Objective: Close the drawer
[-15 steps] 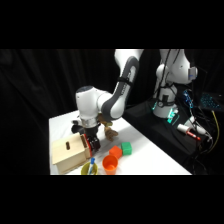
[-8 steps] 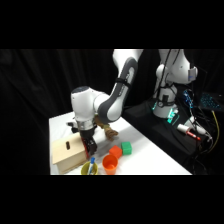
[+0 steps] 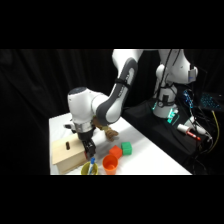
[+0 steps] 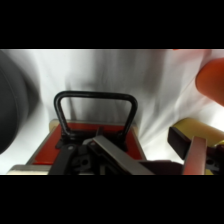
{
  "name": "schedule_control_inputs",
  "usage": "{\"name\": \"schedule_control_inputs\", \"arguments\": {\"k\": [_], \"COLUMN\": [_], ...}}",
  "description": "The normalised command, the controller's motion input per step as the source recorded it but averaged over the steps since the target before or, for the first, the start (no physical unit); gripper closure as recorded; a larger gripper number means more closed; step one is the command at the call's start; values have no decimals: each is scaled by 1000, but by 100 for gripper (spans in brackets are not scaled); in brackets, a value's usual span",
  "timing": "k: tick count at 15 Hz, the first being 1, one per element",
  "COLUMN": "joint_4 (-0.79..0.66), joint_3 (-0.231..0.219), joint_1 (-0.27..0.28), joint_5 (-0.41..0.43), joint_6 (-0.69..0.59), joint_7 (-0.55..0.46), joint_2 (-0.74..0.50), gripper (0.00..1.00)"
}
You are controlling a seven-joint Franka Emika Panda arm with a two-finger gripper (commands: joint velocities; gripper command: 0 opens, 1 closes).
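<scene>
1. Reaching from its base at the upper right of the side view, the white Franka arm (image 3: 117,95) is bending down over the front left part of the white table (image 3: 145,152).
2. Its wrist is pointing almost straight down, and the black two-finger gripper (image 3: 90,149) is hanging at the right front edge of the pale wooden box (image 3: 67,155), at the box's top level.
3. The jaws are spread wide open.
4. The box is sitting at the table's front left corner, with a small dark slot showing on its top.
5. In the wrist view, the drawer's red-trimmed front (image 4: 100,137) is lying directly below the gripper's linkage, with pale wooden edges on both sides.
6. The drawer's dark wire handle (image 4: 95,102), a rounded loop, is standing out from that red front over the white tabletop.
7. An orange plastic cup (image 3: 110,163) is standing just beside the gripper, with a green block (image 3: 126,147) a little farther right.
8. A yellow-green object (image 3: 89,168) is lying at the table's front edge, below the gripper.
</scene>
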Motion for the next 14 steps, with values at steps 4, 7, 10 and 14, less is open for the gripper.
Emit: {"name": "schedule_control_inputs", "arguments": {"k": [4,7,10,14], "joint_4": [19,-85,-73,-52], "joint_3": [-120,-84,-53,-7], "joint_1": [142,110,81,30], "joint_5": [-228,-211,-177,-104], "joint_6": [-427,-466,-466,-391], "joint_7": [167,126,116,79], "joint_2": [-226,-390,-423,-357], "gripper": [0,0,0,0]}}
